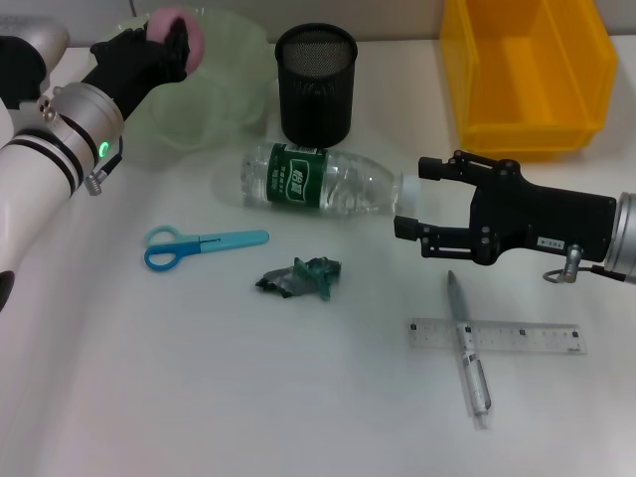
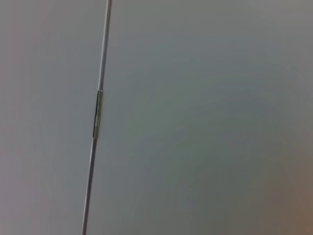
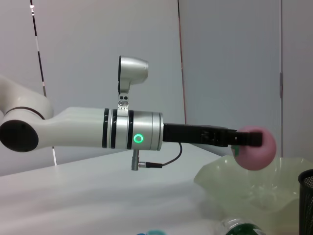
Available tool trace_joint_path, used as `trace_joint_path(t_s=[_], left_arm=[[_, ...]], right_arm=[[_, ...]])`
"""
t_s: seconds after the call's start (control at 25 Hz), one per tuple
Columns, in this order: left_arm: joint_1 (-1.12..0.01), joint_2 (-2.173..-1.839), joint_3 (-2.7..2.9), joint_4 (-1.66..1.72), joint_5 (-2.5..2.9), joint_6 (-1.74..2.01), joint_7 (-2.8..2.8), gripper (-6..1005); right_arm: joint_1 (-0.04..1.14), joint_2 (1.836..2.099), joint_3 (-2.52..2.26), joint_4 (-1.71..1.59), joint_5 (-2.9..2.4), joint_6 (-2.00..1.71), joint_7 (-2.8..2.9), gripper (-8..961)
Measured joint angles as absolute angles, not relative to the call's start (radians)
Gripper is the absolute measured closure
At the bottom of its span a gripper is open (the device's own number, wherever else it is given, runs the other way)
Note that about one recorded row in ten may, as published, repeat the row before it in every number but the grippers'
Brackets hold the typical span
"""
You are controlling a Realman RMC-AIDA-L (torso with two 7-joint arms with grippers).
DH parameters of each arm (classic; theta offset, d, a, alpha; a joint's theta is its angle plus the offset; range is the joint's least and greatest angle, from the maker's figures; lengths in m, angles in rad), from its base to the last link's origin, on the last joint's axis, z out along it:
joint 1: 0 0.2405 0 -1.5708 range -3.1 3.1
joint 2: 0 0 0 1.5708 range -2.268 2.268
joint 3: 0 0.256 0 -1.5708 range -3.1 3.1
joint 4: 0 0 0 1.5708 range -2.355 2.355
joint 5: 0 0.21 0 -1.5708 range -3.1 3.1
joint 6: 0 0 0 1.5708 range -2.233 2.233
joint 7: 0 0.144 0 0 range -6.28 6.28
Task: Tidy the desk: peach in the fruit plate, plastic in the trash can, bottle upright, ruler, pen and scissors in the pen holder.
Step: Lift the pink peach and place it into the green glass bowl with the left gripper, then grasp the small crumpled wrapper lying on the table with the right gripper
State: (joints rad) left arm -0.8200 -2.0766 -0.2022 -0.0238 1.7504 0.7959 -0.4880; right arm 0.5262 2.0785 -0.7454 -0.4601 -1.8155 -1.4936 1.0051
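Observation:
My left gripper (image 1: 176, 40) is shut on the pink peach (image 1: 196, 42) and holds it just above the pale green fruit plate (image 1: 234, 75) at the back left. The right wrist view shows that peach (image 3: 257, 149) hanging over the plate (image 3: 244, 178). The bottle (image 1: 318, 179) lies on its side mid-desk, cap toward my right gripper (image 1: 409, 199), which is open with its fingers higher than the cap. Crumpled green plastic (image 1: 298, 278) lies in front of the bottle, and the blue scissors (image 1: 204, 245) lie to its left. The pen (image 1: 469, 350) lies across the ruler (image 1: 497, 336).
The black mesh pen holder (image 1: 316, 84) stands behind the bottle, next to the plate. The yellow trash can (image 1: 527, 75) sits at the back right. The left wrist view shows only a wall with a seam.

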Motion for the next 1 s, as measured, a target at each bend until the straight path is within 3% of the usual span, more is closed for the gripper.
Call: trace_joint_path(t_s=[0.04,0.16,0.88,1.0], left_arm=[[-0.82,-2.077,-0.202,-0.024,1.751,0.795,-0.488,818],[-0.82,-2.077,-0.202,-0.024,1.753,0.793,-0.488,618],[-0.797,-2.069,-0.183,-0.045,1.802,0.89,-0.576,201],[-0.761,-2.064,-0.113,0.06,1.982,1.13,-0.875,201]], right_arm=[[0.526,2.079,-0.745,-0.46,-1.813,-1.494,1.005,120],[0.525,2.079,-0.746,-0.459,-1.801,-1.494,1.005,120],[0.492,2.072,-0.739,-0.453,-1.727,-1.499,1.01,120],[0.477,2.068,-0.713,-0.454,-1.701,-1.498,1.013,120]])
